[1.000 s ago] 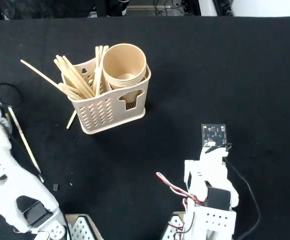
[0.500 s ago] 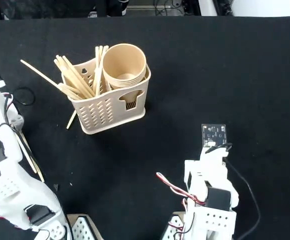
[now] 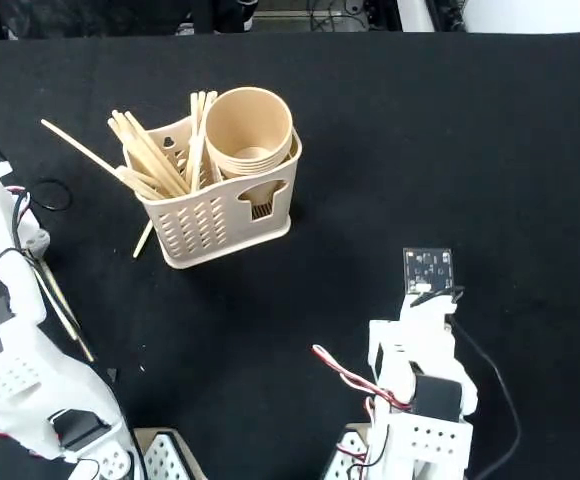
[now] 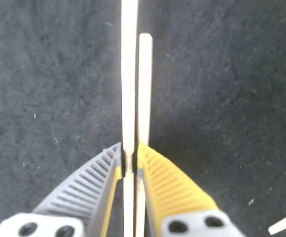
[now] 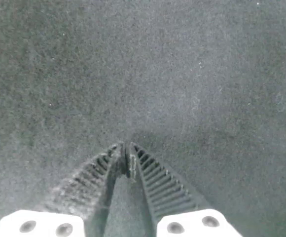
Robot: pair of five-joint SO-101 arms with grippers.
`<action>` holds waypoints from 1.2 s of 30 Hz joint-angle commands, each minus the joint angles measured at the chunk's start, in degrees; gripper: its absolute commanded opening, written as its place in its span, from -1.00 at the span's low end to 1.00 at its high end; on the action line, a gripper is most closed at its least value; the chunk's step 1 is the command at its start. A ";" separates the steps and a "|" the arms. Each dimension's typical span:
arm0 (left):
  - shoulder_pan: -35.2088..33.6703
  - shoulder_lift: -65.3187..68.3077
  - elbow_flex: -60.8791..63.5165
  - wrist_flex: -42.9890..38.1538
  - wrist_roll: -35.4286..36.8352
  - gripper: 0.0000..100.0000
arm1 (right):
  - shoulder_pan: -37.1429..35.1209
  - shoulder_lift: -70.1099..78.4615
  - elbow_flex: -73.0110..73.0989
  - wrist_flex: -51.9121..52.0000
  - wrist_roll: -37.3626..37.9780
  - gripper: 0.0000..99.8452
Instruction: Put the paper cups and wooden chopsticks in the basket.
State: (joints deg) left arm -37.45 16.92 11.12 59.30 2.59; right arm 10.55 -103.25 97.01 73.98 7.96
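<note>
The left fingers (image 4: pixel 144 158) are clamped on two chopsticks (image 4: pixel 129 74), which run straight out past the tips, low over the tabletop (image 4: pixel 222 89). Lift them level and keep the squeeze firm. Tip them into the basket (image 3: pixel 220 215), well ahead, beside the cups (image 3: pixel 252 130). The right fingers (image 5: pixel 138 163) are closed and empty.

You are looking at a table (image 3: pixel 450 150) covered in black cloth, with a slotted beige basket (image 3: pixel 220 215) standing upright left of centre, toward the far edge. A single wooden chopstick (image 3: pixel 142 243) lies on the cloth against the basket's left side, angled toward the near-left corner. A pair of wooden chopsticks (image 3: pixel 65 312) runs side by side close to the left edge, slanting toward the near edge, and a small grey scrap (image 3: pixel 111 374) sits just past their near tips.
</note>
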 commanded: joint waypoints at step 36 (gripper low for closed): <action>2.07 3.34 -5.93 1.49 1.93 -0.94 | -0.62 -3.82 -0.48 0.18 -0.18 -0.97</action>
State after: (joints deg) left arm -35.08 19.38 6.46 61.76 3.82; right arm 10.55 -103.25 97.01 73.98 7.96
